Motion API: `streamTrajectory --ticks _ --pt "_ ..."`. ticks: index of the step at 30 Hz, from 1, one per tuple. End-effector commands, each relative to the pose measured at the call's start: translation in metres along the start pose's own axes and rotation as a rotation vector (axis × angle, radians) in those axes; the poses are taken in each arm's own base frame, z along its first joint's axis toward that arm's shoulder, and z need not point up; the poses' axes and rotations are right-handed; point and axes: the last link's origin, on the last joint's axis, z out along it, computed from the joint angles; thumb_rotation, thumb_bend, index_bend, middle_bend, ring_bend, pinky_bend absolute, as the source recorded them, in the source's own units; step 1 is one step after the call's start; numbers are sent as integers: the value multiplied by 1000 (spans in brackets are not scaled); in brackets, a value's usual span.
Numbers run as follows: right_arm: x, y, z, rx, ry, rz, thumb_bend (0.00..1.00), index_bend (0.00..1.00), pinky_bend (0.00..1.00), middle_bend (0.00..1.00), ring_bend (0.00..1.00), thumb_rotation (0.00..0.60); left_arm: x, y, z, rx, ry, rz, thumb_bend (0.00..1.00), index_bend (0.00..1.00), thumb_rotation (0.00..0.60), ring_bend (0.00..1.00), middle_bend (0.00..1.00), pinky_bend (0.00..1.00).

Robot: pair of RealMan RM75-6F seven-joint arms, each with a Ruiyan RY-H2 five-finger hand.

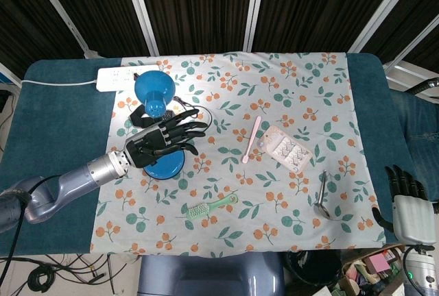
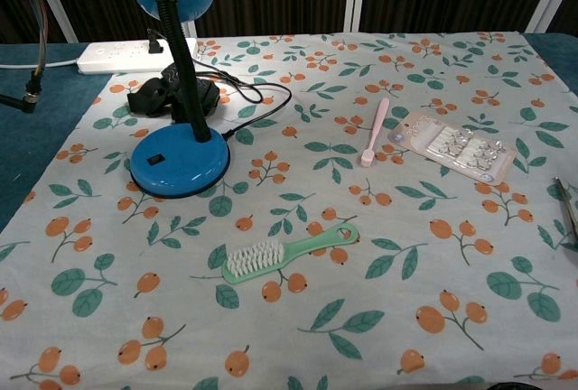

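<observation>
Presently the left robot hand (image 1: pixel 163 140) hovers over the lamp (image 2: pixel 179 157) near the table's (image 1: pixel 55 97) left edge, fingers spread and stretched toward the gooseneck, holding nothing; whether any finger touches the neck cannot be told. The right robot hand (image 1: pixel 411 207) hangs off the table's near right corner, fingers straight and apart, empty.

The lamp stands upright on a round blue base, its black flexible neck rising to a blue shade. It looks bottom-heavy and stable; the base seems smooth hard plastic, likely slippery, while the ribbed neck would bend under a sideways push. A hold low on the neck, just above the base, or around the base rim would probably be firmest.

Behind the lamp lie a coiled black cord (image 2: pixel 172 94) and a white power strip (image 2: pixel 126 54) by the far left corner. Toward the near edge lies a green brush (image 2: pixel 289 255); toward the middle, a pink toothbrush (image 2: pixel 374 133) and a blister pack (image 2: pixel 453 146); a metal tool (image 1: pixel 322 193) lies near the right edge.
</observation>
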Motion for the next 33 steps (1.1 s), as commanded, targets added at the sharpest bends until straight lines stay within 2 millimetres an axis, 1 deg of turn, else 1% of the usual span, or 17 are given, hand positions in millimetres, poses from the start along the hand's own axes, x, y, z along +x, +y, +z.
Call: streamTrajectory --ticks 1,14,25,33 --pt "0 0 0 0 -1 0 193 0 127 39 64 600 0 0 0 5 -2 7 288 0 600 119 139 342" --pt "0 0 0 3 -1 1 194 0 127 39 64 600 0 0 -4 16 1 14 285 0 600 119 135 342" --pt "0 -1 0 6 -1 2 195 0 127 39 64 600 -3 1 -3 31 -15 22 277 0 600 119 132 342" --pt "0 -1 0 6 -1 4 195 0 127 39 64 600 -1 -1 -2 42 -2 31 277 0 600 119 126 342"
